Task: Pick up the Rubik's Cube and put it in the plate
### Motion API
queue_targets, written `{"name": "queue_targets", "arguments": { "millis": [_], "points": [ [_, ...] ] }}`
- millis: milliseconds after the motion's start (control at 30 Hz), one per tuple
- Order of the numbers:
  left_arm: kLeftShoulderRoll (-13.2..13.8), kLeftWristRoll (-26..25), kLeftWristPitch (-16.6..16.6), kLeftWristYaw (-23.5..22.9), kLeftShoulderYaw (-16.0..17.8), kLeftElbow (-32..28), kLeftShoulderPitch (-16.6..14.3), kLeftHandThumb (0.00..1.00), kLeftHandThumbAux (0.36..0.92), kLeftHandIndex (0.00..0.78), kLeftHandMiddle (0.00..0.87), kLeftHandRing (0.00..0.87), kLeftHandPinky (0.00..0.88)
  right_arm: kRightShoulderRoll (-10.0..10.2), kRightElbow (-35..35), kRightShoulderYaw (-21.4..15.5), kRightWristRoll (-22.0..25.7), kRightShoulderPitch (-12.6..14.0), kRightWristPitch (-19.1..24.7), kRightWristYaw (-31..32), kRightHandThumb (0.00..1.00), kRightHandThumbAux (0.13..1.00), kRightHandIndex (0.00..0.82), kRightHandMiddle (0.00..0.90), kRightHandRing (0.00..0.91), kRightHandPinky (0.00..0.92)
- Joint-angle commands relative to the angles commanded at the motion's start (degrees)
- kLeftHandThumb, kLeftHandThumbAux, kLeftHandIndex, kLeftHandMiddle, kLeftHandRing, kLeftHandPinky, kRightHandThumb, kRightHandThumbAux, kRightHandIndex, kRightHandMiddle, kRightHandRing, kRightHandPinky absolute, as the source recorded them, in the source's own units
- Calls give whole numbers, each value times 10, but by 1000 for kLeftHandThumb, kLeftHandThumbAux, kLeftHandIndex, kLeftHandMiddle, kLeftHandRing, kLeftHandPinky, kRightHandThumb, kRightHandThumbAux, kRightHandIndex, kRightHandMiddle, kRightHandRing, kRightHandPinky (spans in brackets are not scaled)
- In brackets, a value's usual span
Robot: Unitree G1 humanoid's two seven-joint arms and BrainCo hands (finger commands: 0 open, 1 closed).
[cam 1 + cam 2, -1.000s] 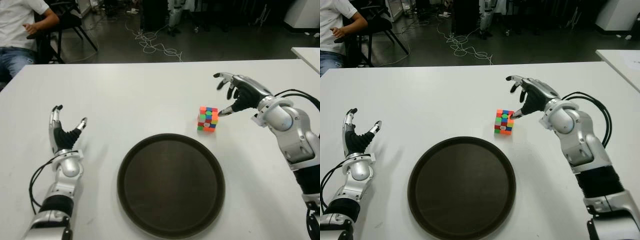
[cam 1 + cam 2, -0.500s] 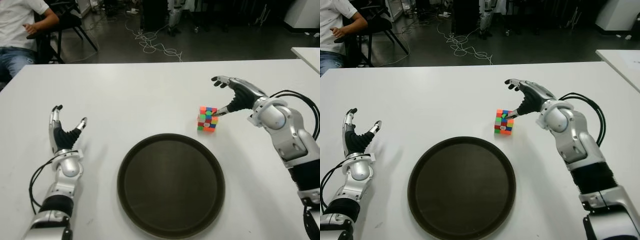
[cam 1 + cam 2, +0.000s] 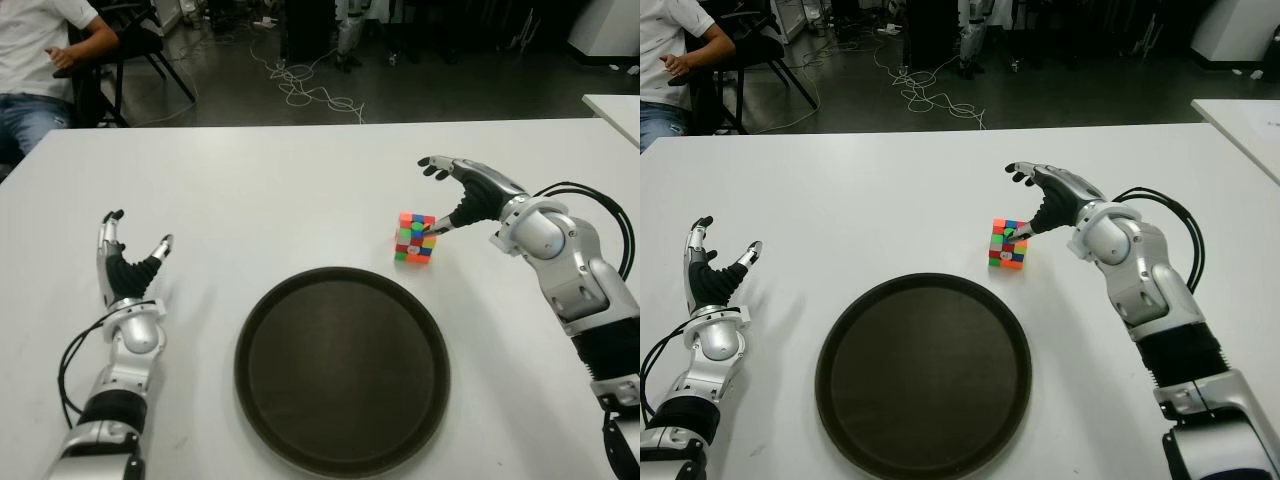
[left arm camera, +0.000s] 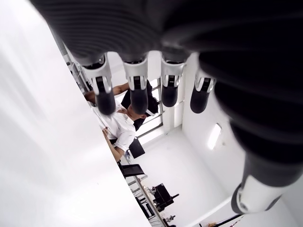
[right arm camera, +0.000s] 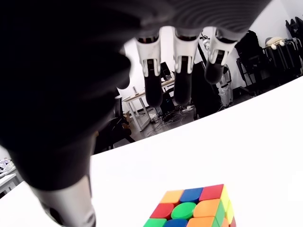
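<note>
Cube (image 3: 415, 238) sits on the desk (image 3: 280, 190), not lifted; my right robot hand (image 3: 462, 195) is spread beside it, plate (image 3: 342, 368) empty.

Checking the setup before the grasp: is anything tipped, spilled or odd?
Nothing stands out. The Rubik's Cube sits flat on the table, the plate is bare, the right hand is open beside the cube.

Left robot hand (image 4: 189, 61), fingers (image 4: 137, 90) spread

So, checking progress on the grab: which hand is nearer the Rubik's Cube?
Right. The right hand is open just over the Rubik's Cube; the left hand is far off, left of the plate.
</note>
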Motion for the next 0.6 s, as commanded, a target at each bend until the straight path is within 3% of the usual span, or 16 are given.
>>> {"name": "queue_targets", "arguments": {
  "millis": [200, 333, 600],
  "points": [
    [0, 0, -4, 0, 0, 0, 1, 0, 686, 17, 21, 10, 45, 7, 3, 4, -3, -5, 14, -1, 0, 817, 0, 306, 231, 61],
    [0, 0, -5, -2, -1, 0, 1, 0, 687, 19, 20, 6, 34, 11, 11, 5, -5, -6, 9, -12, 0, 826, 0, 334, 290, 84],
    [2, 2, -1, -4, -2, -2, 2, 0, 688, 13, 16, 7, 32, 12, 28, 16, -8, -18, -6, -11, 0, 818, 0, 287, 326, 97]
  ]
}}
